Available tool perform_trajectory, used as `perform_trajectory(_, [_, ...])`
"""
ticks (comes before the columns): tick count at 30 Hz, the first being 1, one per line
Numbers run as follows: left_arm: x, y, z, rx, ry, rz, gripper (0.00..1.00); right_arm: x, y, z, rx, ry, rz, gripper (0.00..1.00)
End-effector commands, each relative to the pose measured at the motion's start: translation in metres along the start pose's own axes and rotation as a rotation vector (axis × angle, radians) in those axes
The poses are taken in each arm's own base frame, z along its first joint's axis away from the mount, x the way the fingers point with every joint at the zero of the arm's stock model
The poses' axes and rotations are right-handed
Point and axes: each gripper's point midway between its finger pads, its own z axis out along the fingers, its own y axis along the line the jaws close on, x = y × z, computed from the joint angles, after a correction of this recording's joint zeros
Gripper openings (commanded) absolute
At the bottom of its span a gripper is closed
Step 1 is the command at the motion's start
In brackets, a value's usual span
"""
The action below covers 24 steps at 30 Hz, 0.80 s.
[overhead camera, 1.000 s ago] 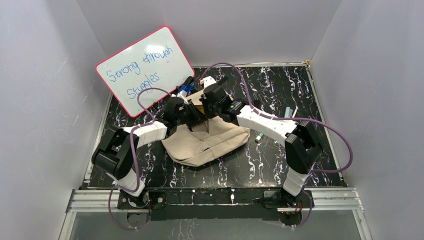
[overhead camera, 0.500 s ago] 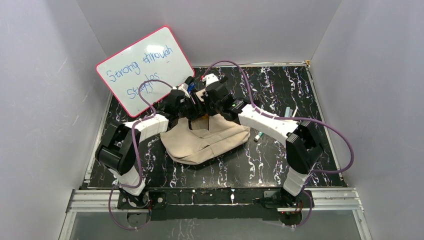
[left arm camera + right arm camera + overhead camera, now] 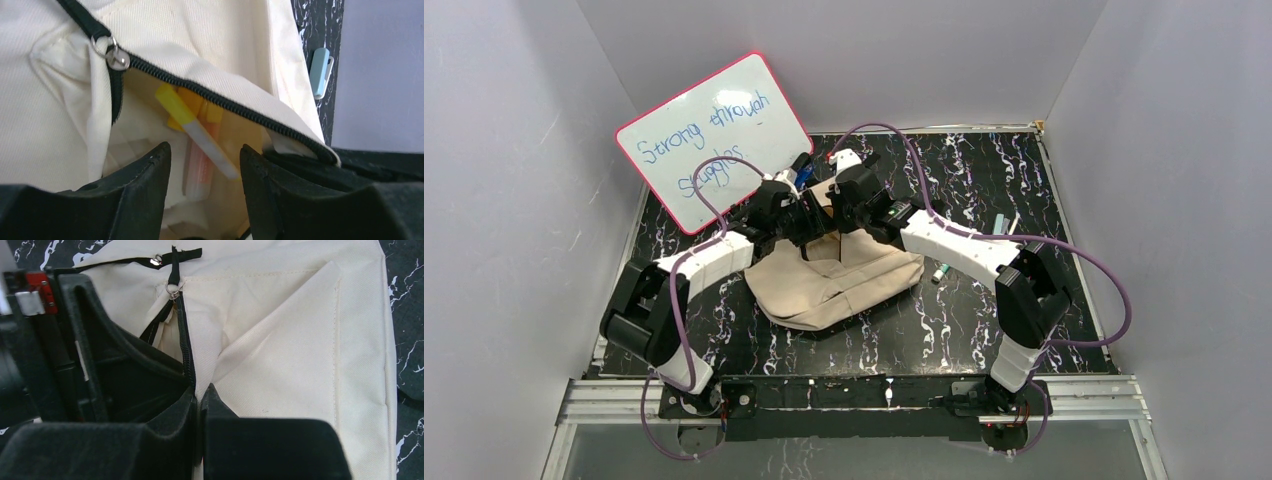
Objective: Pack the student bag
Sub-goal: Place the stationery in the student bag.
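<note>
One left gripper (image 3: 205, 151) advanced (parted), right gripper (image 3: 201, 394) pinching student bag (image 3: 300, 340)

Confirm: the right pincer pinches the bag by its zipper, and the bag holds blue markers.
Not blue: the markers in the bag are yellow and orange, per the left wrist view. The right pincer does pinch the bag by its zipper.

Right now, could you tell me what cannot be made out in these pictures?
- Top view: the opening of the beige fabric student bag, under both arms.
- Left wrist view: whatever lies beside the yellow and orange pens, behind the left gripper.
- Top view: a small green-tipped item right of the bag, too small to identify.
</note>
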Motion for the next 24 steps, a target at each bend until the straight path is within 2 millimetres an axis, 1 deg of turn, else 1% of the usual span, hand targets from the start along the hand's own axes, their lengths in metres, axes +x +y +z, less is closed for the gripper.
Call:
perform_trajectory(1, [-0.007,-0.021,-0.025,0.045,-0.047,0.049,0.51,-0.043,0.022,-0.016,-0.094,-0.152,0.045,0.02])
perform_trajectory(3, [-0.006,-0.018,-0.027,0.036,-0.047,0.048,0.51,-0.042,0.023,-0.016,-0.095,-0.15,0.045,0.05])
perform_trajectory(8, [-0.003,-0.011,-0.032,0.012,-0.05,0.053,0.5,-0.039,0.022,-0.018,-0.1,-0.143,0.044,0.19])
perform_trajectory(14, [-0.004,-0.006,-0.04,-0.018,-0.064,0.071,0.5,-0.04,0.022,-0.023,-0.105,-0.146,0.037,0.37])
perform_trajectory(16, [-0.006,-0.004,-0.044,-0.033,-0.075,0.08,0.5,-0.04,0.02,-0.026,-0.101,-0.145,0.036,0.4])
perform_trajectory(18, [-0.008,-0.002,-0.047,-0.05,-0.086,0.09,0.5,-0.039,0.019,-0.03,-0.097,-0.143,0.035,0.42])
perform_trajectory(21, [-0.012,0.004,-0.053,-0.086,-0.109,0.108,0.5,-0.035,0.012,-0.037,-0.07,-0.141,0.037,0.44])
perform_trajectory(23, [-0.016,0.008,-0.059,-0.116,-0.138,0.122,0.5,-0.032,0.0,-0.044,-0.013,-0.146,0.041,0.45])
perform_trajectory(24, [-0.015,0.014,-0.063,-0.146,-0.139,0.126,0.5,-0.03,-0.01,-0.047,0.029,-0.146,0.044,0.46])
